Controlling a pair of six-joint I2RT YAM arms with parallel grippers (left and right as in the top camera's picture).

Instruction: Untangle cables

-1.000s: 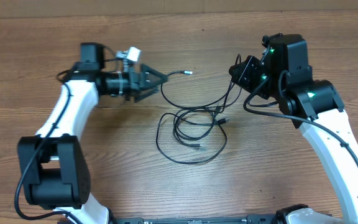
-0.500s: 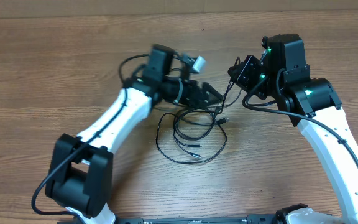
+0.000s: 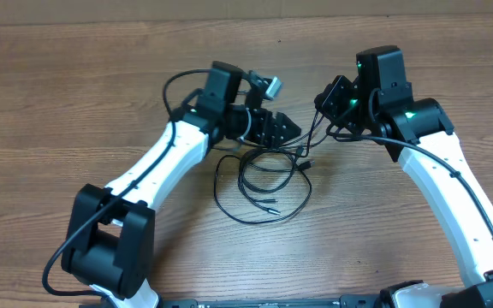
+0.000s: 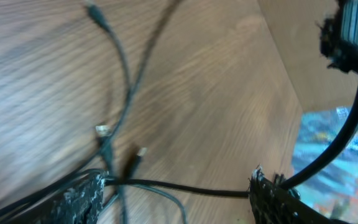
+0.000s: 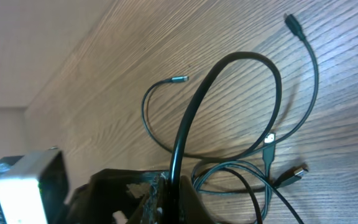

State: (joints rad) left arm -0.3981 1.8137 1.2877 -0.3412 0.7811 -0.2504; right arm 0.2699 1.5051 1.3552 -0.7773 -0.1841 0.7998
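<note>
Gripping one of the cables (image 5: 185,124): right end effector (image 5: 168,186) | left end effector (image 4: 176,194): wide apart, straddling a strand

The station contains two arms (image 3: 169,154), one left gripper (image 3: 292,130), one right gripper (image 3: 323,99), one table (image 3: 58,68). The cables (image 5: 241,56) form one tangle, number indeterminate; four plug tips (image 5: 179,79) show.

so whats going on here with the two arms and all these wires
Two robot arms are working on a tangle of thin black cables on a wooden table. The right gripper is shut on one strand at the pile's upper right. The left gripper sits at the top of the tangle, jaws open with a strand running across the gap. Most of the cables lie looped together.
</note>
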